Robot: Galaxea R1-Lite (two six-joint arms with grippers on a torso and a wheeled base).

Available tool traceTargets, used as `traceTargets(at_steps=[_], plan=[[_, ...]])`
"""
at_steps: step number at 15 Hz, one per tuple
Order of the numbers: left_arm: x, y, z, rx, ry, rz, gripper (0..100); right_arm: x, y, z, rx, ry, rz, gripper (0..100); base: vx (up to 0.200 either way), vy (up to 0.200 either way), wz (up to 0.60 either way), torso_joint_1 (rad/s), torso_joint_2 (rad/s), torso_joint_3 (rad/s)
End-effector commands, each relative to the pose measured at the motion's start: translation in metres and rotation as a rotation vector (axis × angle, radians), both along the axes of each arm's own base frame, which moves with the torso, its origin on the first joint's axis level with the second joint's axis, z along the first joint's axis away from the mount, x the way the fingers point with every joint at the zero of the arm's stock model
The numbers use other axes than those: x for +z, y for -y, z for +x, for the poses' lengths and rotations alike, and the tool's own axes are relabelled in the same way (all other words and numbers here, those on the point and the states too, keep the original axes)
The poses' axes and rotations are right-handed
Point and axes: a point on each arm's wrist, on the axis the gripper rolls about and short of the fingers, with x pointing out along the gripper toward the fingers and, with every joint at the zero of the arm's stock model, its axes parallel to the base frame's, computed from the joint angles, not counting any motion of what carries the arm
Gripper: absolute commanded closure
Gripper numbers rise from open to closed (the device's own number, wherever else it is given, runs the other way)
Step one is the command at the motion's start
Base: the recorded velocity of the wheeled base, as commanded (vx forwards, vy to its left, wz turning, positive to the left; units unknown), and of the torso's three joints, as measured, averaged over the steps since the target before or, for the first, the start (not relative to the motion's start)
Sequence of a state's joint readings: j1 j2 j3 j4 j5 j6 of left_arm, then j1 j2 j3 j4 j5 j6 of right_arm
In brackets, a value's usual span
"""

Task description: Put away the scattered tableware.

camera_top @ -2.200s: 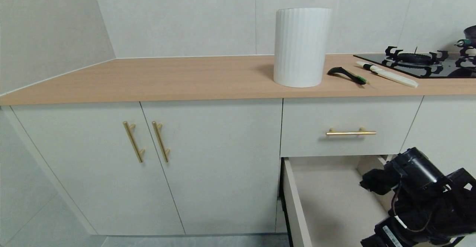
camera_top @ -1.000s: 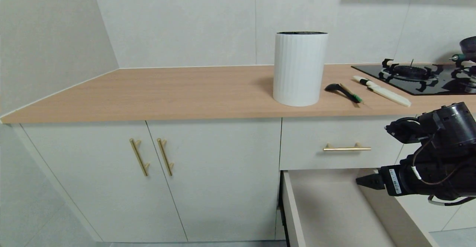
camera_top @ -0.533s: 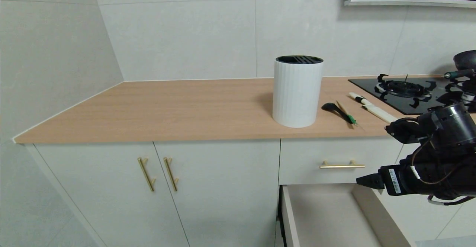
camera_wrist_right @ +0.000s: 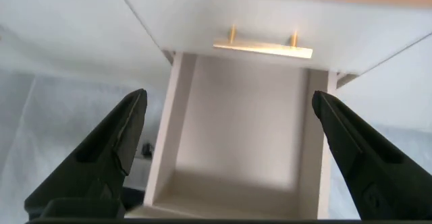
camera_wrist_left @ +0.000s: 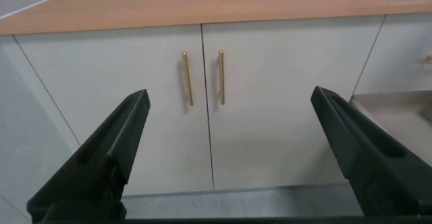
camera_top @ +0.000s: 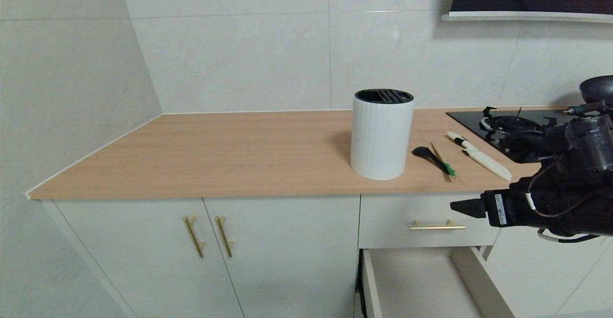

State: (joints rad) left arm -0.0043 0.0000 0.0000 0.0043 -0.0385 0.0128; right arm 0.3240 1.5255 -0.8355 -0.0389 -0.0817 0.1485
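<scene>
on the wooden surface (camera_top: 239, 150), between the white ribbed holder (camera_top: 381, 136) and the stove (camera_top: 503, 121), lie a black spoon (camera_top: 424, 153), green-tipped chopsticks (camera_top: 441, 159) and a white knife (camera_top: 481, 159), all flat and near the front edge. the right gripper (camera_top: 467, 208), low in front of the open drawer (camera_top: 412, 284) 2.2 s ago, now hangs higher, just above the upper drawer's handle (camera_top: 437, 226), its fingers (camera_wrist_right: 115, 143) spread wide. the left gripper (camera_wrist_left: 229, 94) faces the cupboard doors (camera_wrist_left: 270, 116), fingers likewise spread. the spoon sits just beside the holder; the knife nears the stove's rim.
</scene>
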Motion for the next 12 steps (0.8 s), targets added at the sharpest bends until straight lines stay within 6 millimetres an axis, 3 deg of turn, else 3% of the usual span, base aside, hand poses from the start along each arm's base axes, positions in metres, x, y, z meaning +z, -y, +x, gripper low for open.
traceTargets(at_steps=[1,3,4,7,12], plan=[[0.000,0.000,0.000,0.000,0.000,0.000,0,0.015,-0.006,0.029,-0.018,0.053,0.009,0,0.000,0.000,0.00,0.000,0.00,0.000],[0.000,0.000,0.000,0.000,0.000,0.000,0,0.018,-0.011,0.059,-0.064,0.027,-0.022,0,0.000,0.000,0.00,0.000,0.00,0.000],[0.000,0.000,0.000,0.000,0.000,0.000,0,0.013,-0.011,0.084,-0.136,0.018,-0.056,0,0.000,0.000,0.00,0.000,0.00,0.000],[0.000,0.000,0.000,0.000,0.000,0.000,0,-0.014,-0.009,0.121,-0.237,-0.025,-0.068,0,0.000,0.000,0.00,0.000,0.00,0.000],[0.000,0.000,0.000,0.000,0.000,0.000,0,-0.050,-0.002,0.154,-0.288,-0.021,-0.069,0,0.000,0.000,0.00,0.000,0.00,0.000]])
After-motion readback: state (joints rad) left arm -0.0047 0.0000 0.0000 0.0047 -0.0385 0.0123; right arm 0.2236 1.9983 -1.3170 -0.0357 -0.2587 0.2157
